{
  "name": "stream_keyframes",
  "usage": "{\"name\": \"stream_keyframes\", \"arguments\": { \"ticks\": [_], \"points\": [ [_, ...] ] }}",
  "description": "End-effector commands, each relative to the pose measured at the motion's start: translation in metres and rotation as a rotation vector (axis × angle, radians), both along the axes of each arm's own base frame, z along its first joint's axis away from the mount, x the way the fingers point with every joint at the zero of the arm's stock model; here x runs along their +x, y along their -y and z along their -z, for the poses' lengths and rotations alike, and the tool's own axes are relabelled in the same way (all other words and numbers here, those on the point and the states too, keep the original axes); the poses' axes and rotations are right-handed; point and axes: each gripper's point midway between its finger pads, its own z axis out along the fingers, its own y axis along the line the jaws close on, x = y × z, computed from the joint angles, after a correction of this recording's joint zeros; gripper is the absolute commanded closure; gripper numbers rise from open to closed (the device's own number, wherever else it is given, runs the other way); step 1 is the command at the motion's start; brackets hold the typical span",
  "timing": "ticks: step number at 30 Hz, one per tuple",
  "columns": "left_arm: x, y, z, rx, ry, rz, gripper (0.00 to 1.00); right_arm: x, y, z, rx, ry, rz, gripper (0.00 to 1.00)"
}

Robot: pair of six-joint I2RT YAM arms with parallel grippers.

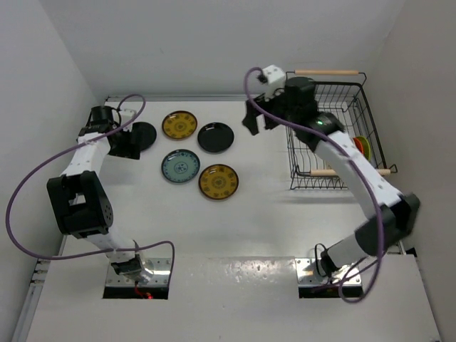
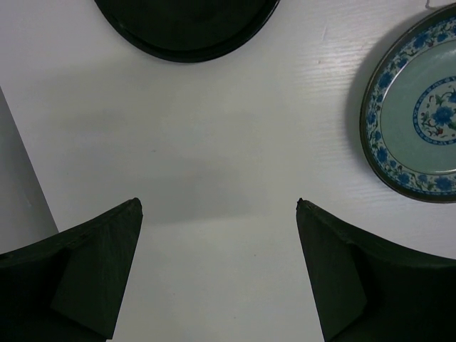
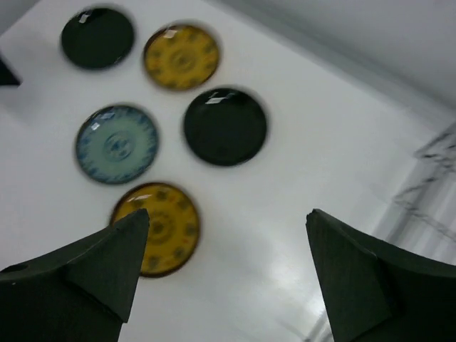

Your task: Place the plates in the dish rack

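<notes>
5 small round plates [image 1: 180, 166] lie on the white table [image 1: 271, 214]; the black wire dish rack [image 1: 313, 182] seemingly holds more. Left claw [image 2: 217, 203] and right claw [image 3: 228, 214] gape empty.

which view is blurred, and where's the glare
Right wrist view: blurred throughout, edges of the central black plate smeared, glare on the table low in frame. Left wrist view: sharp, blue-grey plate pattern crisp. Top external view: sharp except for the blurred right arm, evenly lit.
</notes>
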Motion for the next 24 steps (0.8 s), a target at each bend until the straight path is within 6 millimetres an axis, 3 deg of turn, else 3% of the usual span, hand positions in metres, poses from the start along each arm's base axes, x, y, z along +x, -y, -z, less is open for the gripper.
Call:
{"name": "stream_keyframes", "arguments": {
  "ticks": [1, 2, 3, 4, 5, 7, 10, 16, 20, 23, 24],
  "points": [
    [0.015, -0.009, -0.001, -0.012, 0.01, -0.004, 0.06, 0.002, -0.077, 0.069, 0.122, -0.292, -0.129, 0.11],
    [0.015, -0.009, -0.001, -0.012, 0.01, -0.003, 0.06, 0.0, -0.088, 0.081, 0.132, -0.346, -0.125, 0.16],
    [0.017, -0.01, -0.004, -0.01, 0.019, -0.003, 0.06, 0.008, -0.098, 0.112, 0.107, -0.426, -0.112, 0.21],
    [0.021, -0.006, -0.005, -0.016, 0.022, -0.003, 0.06, 0.005, -0.101, 0.127, 0.083, -0.469, -0.109, 0.26],
    [0.019, -0.006, -0.004, -0.018, 0.014, -0.003, 0.06, 0.002, -0.109, 0.152, 0.059, -0.523, -0.106, 0.39],
    [0.02, -0.007, -0.012, 0.011, 0.021, -0.011, 0.06, 0.0, -0.114, 0.186, 0.031, -0.592, -0.092, 0.42],
    [0.013, -0.006, -0.033, 0.046, 0.036, -0.026, 0.06, -0.01, -0.116, 0.24, -0.03, -0.715, -0.045, 0.36],
    [-0.001, -0.017, -0.039, 0.12, 0.021, -0.05, 0.06, -0.022, -0.093, 0.286, -0.153, -0.726, 0.034, 0.35],
    [-0.004, -0.012, -0.048, 0.107, 0.049, -0.037, 0.06, -0.047, -0.079, 0.312, -0.18, -0.777, 0.047, 0.38],
    [-0.004, -0.012, -0.048, 0.107, 0.049, -0.037, 0.06, -0.063, -0.085, 0.318, -0.134, -0.825, 0.003, 0.51],
    [-0.004, -0.012, -0.048, 0.107, 0.049, -0.037, 0.06, -0.07, -0.081, 0.324, -0.135, -0.848, 0.005, 0.64]
  ]
}}
